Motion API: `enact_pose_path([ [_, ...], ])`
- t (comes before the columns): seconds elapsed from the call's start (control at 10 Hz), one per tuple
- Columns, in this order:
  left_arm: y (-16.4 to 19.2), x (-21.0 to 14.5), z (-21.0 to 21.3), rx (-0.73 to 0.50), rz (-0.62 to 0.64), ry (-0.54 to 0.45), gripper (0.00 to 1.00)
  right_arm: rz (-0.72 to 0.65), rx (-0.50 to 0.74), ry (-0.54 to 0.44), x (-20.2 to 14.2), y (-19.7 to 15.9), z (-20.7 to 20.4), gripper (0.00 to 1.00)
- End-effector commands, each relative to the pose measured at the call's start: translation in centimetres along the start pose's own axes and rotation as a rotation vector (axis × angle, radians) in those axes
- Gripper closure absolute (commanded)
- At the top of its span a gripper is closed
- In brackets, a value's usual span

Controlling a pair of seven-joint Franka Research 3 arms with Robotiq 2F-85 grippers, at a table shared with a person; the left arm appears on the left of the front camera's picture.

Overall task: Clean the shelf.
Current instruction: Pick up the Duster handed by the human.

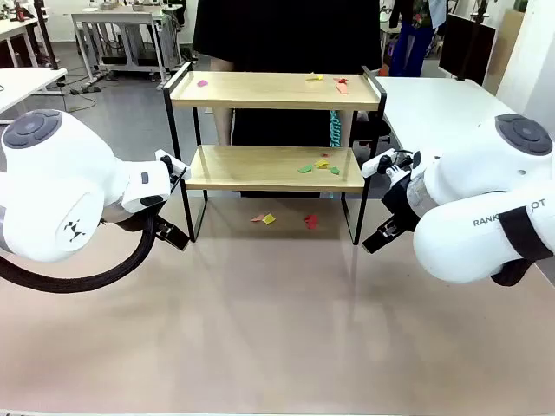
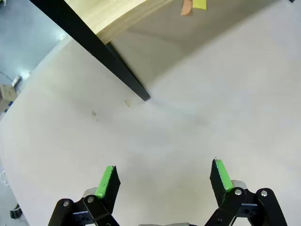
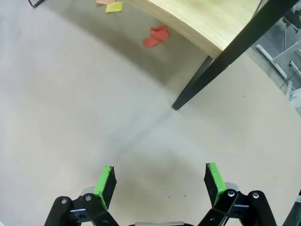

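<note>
Beige tabletop [image 1: 260, 329] holds the shelf [image 1: 260, 91] at its far middle: stiff, probably light, best gripped by a black post. Paper scraps [image 1: 317, 165] on both boards look flimsy. Left gripper [image 2: 164, 174] and right gripper [image 3: 160, 181] hang released, empty, beside its near legs.

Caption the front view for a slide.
Both open, the left gripper and right gripper flank a shelf littered with coloured scraps; a person stands behind.

Light wooden shelf [image 1: 260, 91] in black frame (red, yellow, green, pink scraps [image 1: 321, 164]), beige table [image 1: 277, 329]
</note>
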State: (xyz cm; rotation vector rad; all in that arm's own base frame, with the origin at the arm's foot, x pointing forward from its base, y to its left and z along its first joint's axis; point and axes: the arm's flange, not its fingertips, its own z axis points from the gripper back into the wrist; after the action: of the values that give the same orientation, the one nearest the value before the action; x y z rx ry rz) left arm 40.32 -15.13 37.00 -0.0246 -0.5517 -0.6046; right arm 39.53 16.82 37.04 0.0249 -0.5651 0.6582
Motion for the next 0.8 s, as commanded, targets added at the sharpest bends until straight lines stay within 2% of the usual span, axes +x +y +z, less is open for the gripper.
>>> enact_pose_path([
  [0.0, 0.0, 0.0, 0.01, 0.0, 0.0, 0.0, 0.0, 0.0, 0.0, 0.0, 0.0, 0.0, 0.0, 0.0],
  [0.7, 0.0, 0.0, 0.01, 0.0, 0.0, 0.0, 0.0, 0.0, 0.0, 0.0, 0.0, 0.0, 0.0, 0.0],
])
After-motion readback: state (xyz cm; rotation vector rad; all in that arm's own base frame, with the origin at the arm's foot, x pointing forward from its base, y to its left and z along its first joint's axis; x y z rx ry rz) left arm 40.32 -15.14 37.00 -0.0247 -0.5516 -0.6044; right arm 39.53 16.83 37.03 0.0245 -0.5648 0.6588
